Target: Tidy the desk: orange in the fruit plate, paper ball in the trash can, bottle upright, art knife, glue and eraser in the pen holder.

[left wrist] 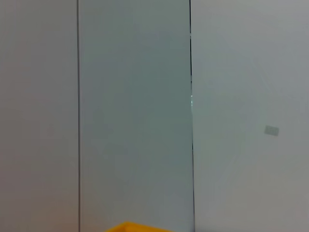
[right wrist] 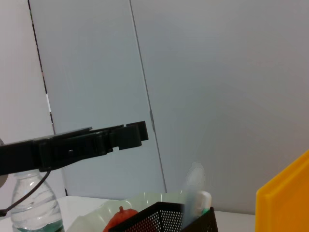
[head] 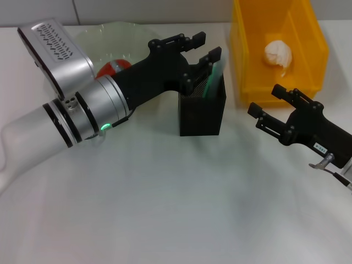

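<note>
Left gripper [head: 201, 48] poised directly above the pen holder [head: 202, 113], fingers spread apart and gripping nothing. Seen standing inside the pen holder, a slim green-and-clear tool [head: 213, 77], probably the art knife or the glue, long axis near vertical, tilted slightly, top end poking above the rim toward the back wall. Judged as the release step just finished: best done by lifting straight up, fingers kept wide, so the tool was not dragged out or the holder tipped. Right gripper [head: 273, 113] parked just right of the pen holder, low over the worktop [head: 165, 203], fingers apart and empty. Behind it, right of the pen holder, trash can [head: 278, 49] with paper ball [head: 279, 53] inside. Left of the pen holder, orange [head: 111, 68] in the fruit plate [head: 118, 30]. Bottle [right wrist: 34, 203] upright in the right wrist view.
</note>
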Tool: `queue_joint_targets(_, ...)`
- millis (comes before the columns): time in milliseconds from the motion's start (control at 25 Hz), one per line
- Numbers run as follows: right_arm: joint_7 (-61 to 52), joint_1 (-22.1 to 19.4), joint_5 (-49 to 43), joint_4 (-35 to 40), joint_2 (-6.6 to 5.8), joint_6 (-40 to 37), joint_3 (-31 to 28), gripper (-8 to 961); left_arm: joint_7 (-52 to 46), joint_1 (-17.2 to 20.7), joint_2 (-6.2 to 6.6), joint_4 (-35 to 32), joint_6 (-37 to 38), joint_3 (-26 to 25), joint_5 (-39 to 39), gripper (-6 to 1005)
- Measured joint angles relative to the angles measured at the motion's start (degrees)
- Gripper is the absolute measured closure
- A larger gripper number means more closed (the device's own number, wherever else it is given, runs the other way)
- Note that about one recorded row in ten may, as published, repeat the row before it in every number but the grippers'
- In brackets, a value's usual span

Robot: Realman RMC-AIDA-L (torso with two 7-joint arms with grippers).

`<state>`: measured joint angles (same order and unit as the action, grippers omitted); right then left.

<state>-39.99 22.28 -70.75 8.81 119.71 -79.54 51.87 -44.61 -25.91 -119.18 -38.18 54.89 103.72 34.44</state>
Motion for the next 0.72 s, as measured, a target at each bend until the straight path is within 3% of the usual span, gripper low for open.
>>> queue_joint_targets(160, -0.15, 0.05, 0.00, -0.02, 0.00, -0.06, 0.17, 168, 0.00, 0.28, 0.00, 0.06, 0.44, 0.52, -0.16, 697)
queue_joint_targets(480, -0.17, 0.09, 0.00, -1.01, 0.00, -0.81, 0.16, 168, -0.23, 0.70, 0.26, 0.12, 5.05, 0.68, -0.13, 452)
queue_joint_targets(720, 0.04, -0.38, -0.28, -1.15, -0.25, -3.16, 0.23, 167, -1.30, 3.15, 0.39, -0.13, 9.75, -0.97, -0.42, 280)
